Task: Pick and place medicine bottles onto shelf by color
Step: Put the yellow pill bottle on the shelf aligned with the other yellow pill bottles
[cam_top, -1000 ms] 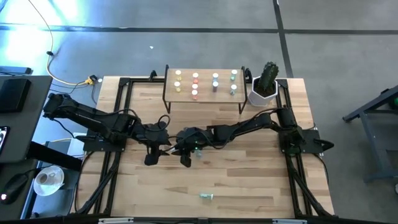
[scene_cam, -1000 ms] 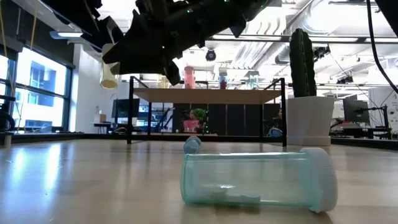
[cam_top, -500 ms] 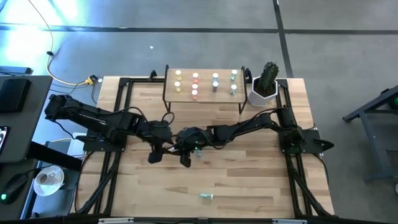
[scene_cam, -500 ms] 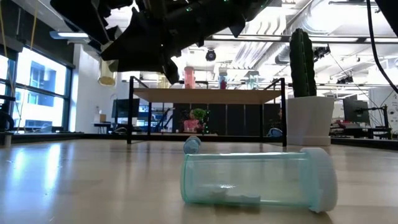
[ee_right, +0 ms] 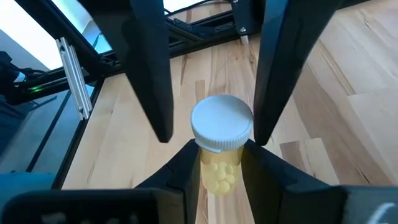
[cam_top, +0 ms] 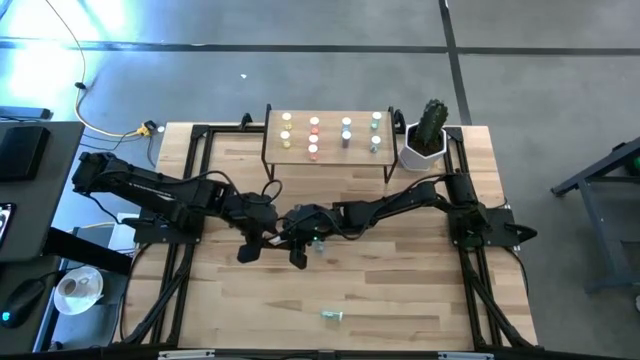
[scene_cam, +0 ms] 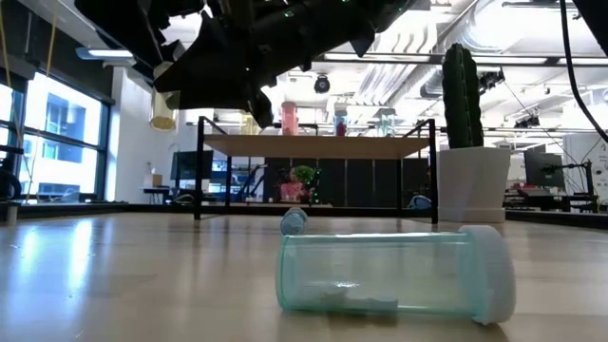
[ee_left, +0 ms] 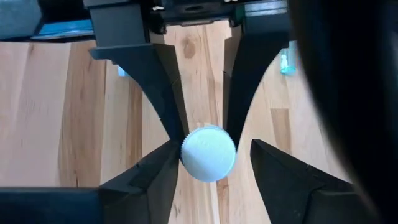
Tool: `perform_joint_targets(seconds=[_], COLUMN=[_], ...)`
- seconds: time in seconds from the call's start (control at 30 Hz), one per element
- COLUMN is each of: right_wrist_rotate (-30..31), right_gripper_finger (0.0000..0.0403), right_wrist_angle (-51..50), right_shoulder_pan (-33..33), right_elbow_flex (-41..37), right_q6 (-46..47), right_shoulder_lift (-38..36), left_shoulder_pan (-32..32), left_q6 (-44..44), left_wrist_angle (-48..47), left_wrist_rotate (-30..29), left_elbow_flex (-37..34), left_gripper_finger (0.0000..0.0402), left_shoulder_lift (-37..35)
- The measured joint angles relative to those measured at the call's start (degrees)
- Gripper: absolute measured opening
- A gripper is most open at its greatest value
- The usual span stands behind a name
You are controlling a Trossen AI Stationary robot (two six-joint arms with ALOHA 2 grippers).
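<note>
At the middle of the table point(cam_top: 400, 280), the right gripper point(ee_right: 219, 158) holds the yellow bottle point(ee_right: 217, 169) tight by its body, above the wood. The left gripper point(ee_left: 214, 158) stands wide around its white cap, not yet closed on it. The shelf point(cam_top: 330, 158) with other bottles is at upper centre.

Bottles stand on the shelf point(cam_top: 328, 136) behind both arms, cactus pot point(cam_top: 424, 143) at its right.
</note>
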Motion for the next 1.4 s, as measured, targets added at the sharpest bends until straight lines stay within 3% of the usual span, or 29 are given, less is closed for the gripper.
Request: perform_joint_targets(seconds=[0.43,0.8,1.13,1.4], right_wrist_rotate=[-0.02,-0.01,-0.21,-2.29], right_gripper_finger=[0.0092,0.0095,0.0167,0.0178], right_wrist_angle=[0.25,0.24,-1.49,-7.08], right_shoulder_pan=[0.00,0.00,-0.68,-1.99], right_elbow_flex=[0.00,0.00,0.00,0.00], right_q6=[-0.35,-0.32,-0.15,-2.93], right_shoulder_lift=[0.00,0.00,-0.75,-5.08], left_shoulder_pan=[0.00,0.00,-0.02,1.41], left_q6=[0.46,0.46,0.46,0.48], left_wrist_angle=[0.03,0.04,0.02,0.16], left_wrist_rotate=[-0.33,-0.31,-3.37,-4.17], left_elbow_flex=[0.00,0.00,0.00,0.04], left_gripper_finger=[0.0109,0.0113,0.0112,0.0112], left_shoulder_lift=[0.00,0.00,0.00,-0.15])
